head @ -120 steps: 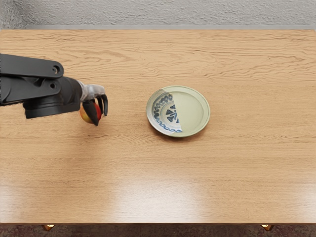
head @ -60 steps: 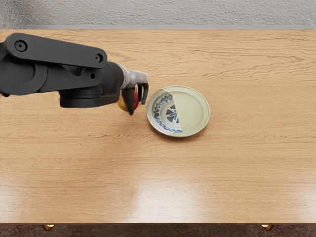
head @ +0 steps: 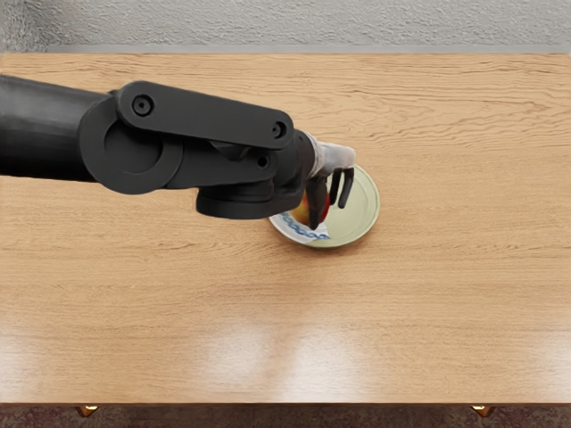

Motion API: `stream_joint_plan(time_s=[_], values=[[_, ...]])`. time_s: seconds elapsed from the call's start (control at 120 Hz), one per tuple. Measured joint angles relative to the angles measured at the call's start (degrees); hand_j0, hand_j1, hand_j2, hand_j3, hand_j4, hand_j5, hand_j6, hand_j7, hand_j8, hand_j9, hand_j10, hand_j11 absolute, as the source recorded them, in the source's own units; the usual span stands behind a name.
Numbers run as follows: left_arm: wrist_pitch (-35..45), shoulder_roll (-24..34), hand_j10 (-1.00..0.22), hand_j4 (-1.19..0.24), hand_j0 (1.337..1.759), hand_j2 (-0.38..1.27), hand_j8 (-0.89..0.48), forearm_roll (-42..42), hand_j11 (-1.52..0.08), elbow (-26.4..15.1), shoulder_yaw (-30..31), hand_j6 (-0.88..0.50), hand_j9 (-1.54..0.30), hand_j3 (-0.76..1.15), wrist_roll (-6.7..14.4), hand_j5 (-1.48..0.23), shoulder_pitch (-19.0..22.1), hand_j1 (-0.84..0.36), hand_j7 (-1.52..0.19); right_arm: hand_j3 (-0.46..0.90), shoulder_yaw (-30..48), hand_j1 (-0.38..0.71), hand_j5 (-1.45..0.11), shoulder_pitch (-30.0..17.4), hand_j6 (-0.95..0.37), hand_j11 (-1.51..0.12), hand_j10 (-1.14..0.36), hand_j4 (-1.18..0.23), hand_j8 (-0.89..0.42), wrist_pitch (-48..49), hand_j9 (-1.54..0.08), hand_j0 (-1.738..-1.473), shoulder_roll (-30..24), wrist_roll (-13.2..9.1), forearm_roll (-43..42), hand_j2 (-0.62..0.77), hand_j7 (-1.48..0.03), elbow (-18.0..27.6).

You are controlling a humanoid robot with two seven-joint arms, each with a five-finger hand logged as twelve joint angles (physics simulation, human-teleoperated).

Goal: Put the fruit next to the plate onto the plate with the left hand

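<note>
The left robot hand (head: 326, 176) grasps the fruit (head: 305, 210), fingers curled around it, over the left part of the plate (head: 359, 209), nearer the table (head: 428, 303)'s far edge. Lower it gently toward the plate's middle before loosening the fingers, so it cannot roll off.

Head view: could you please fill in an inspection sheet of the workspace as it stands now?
Surface: wooden table, glossy glare near the front edge.
Job's things: fruit, red and yellow, held over the plate; whether it touches the plate cannot be told.
Clutter: nothing seen.
Hands: left hand curled around the fruit, its arm reaching in from the left; right hand not in view.
Cables: nothing seen.
Surroundings: grey textured backdrop beyond the table's far edge.
</note>
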Motion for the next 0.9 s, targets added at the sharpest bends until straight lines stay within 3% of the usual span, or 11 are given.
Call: stream_joint_plan(time_s=[0.267,0.483,0.642,0.733,0.9], values=[[0.12,-2.39,-0.39,-0.8,1.646,0.51,-0.32,0.36,-1.14,6.87,0.03,-0.61,-1.16,0.0,0.06,-1.23,1.94,-0.36,-1.21,0.0,0.0,-0.31,-0.05,0.0,-0.04,-0.05,-0.04,-0.04,-0.04,0.0,-0.05,-1.658,0.0,0.0,0.0,-0.01,-0.05,0.0],[0.07,-4.06,-0.38,-0.8,1.648,0.51,-0.33,0.34,-1.13,11.65,0.3,-0.63,-1.15,0.0,0.03,-1.22,4.55,-0.36,-1.2,0.0,0.0,-0.31,-0.05,0.0,-0.04,-0.05,-0.04,-0.04,-0.04,0.0,-0.05,-1.658,0.0,-0.01,0.0,-0.01,-0.05,0.0],[0.15,-4.06,-0.42,-0.8,1.651,0.51,-0.39,0.52,-1.11,13.42,0.38,-0.7,-1.12,0.0,0.03,-1.18,5.72,-0.35,-1.18,0.0,0.0,-0.31,-0.05,0.0,-0.04,-0.05,-0.04,-0.04,-0.04,0.0,-0.05,-1.658,0.0,0.0,0.0,-0.01,-0.05,0.0],[0.34,-4.06,-0.45,-0.76,1.652,0.5,-0.45,0.67,-1.04,13.72,0.36,-0.69,-1.05,0.0,0.02,-1.09,5.62,-0.32,-1.09,0.0,0.0,-0.31,-0.05,0.0,-0.04,-0.05,-0.04,-0.04,-0.04,0.0,-0.05,-1.658,0.0,-0.02,0.0,-0.01,-0.05,0.0],[1.17,-4.06,-0.42,-0.55,1.656,0.27,-0.41,0.83,-0.74,13.91,0.06,-0.52,-0.74,0.0,0.0,-0.76,5.42,-0.2,-0.76,0.0,0.0,-0.31,-0.05,0.0,-0.04,-0.05,-0.04,-0.04,-0.04,0.0,-0.05,-1.658,0.0,-0.01,0.0,-0.01,-0.05,0.0]])
